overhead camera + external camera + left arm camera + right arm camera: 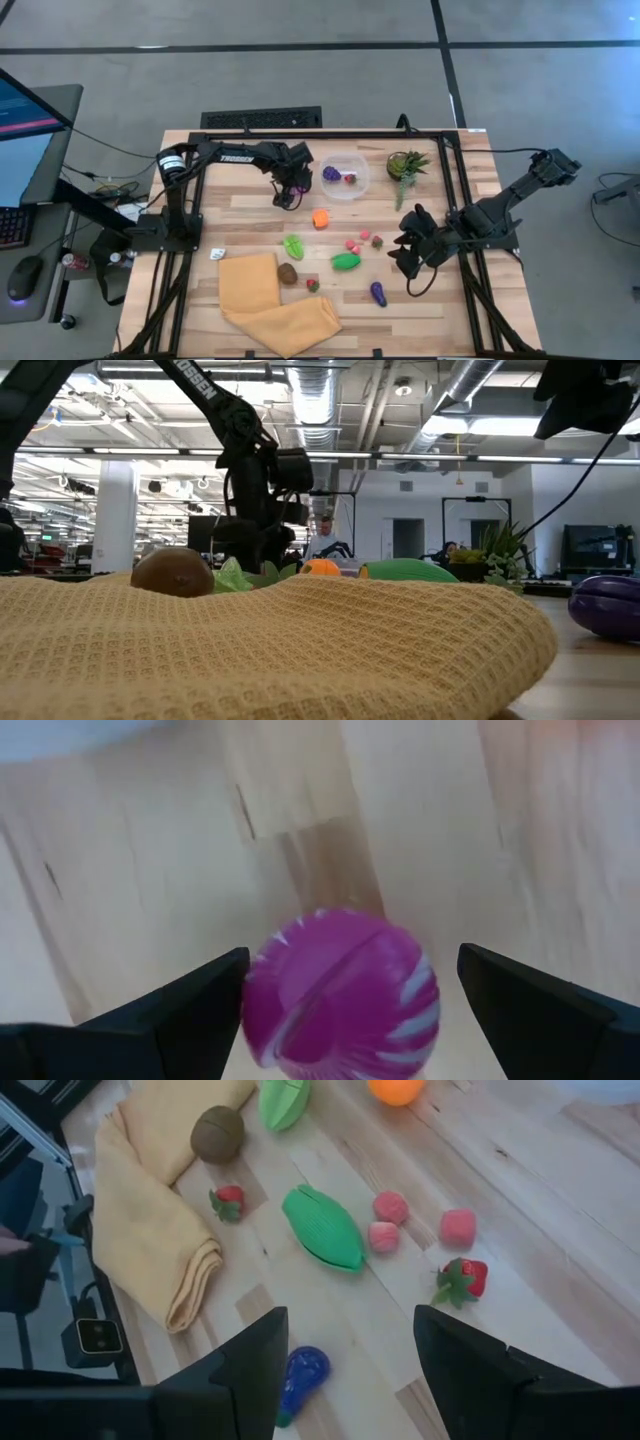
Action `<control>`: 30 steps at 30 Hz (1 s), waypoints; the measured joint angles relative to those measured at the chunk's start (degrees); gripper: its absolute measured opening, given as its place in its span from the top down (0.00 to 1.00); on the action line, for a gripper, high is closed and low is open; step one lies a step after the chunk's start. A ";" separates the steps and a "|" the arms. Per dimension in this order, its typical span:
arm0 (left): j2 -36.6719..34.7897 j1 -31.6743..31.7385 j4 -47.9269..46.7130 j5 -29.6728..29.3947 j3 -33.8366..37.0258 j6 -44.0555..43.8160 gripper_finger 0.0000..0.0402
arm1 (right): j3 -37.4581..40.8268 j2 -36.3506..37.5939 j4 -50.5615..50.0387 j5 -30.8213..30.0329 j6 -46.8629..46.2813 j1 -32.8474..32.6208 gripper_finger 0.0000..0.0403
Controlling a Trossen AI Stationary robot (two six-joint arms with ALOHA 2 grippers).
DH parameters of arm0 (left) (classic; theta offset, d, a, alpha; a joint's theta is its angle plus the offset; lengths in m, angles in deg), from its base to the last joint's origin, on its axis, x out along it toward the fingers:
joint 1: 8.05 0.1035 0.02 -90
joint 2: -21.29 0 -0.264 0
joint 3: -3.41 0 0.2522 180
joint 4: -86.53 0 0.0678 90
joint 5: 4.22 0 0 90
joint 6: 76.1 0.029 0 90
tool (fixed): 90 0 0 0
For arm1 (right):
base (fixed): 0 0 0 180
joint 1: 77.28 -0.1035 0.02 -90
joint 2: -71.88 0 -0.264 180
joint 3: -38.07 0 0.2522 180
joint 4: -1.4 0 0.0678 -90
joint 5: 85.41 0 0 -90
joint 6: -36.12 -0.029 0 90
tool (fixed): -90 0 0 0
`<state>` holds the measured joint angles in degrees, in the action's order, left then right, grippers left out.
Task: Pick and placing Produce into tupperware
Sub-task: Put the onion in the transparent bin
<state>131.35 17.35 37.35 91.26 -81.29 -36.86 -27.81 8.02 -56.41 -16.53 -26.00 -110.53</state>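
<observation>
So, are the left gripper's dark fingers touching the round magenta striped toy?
Partly: in the left wrist view one finger of the left gripper meets the magenta toy, while a clear gap separates it from the other finger.

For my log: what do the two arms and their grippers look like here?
Both arms are dark, jointed metal. The left arm carries white lettering along its link and a white band near the shoulder; a black cable trails from the right arm. Each gripper, left gripper and right gripper, has two flat, dark, wedge-shaped fingers.
</observation>
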 joint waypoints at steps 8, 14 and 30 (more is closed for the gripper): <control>-0.02 0.46 -0.29 -0.15 0.00 0.04 0.13 | 0.00 -0.01 -0.02 0.00 0.02 0.00 0.41; -0.02 0.48 -0.31 -0.76 0.00 0.09 0.13 | 0.00 0.00 -0.04 -0.33 0.07 0.00 0.41; -0.07 0.50 -0.30 -1.73 0.00 -0.62 0.21 | 0.00 0.00 -0.04 -1.44 0.13 0.00 0.41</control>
<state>131.29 17.86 37.05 89.53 -81.29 -37.48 -27.81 8.02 -56.45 -17.97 -25.87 -110.53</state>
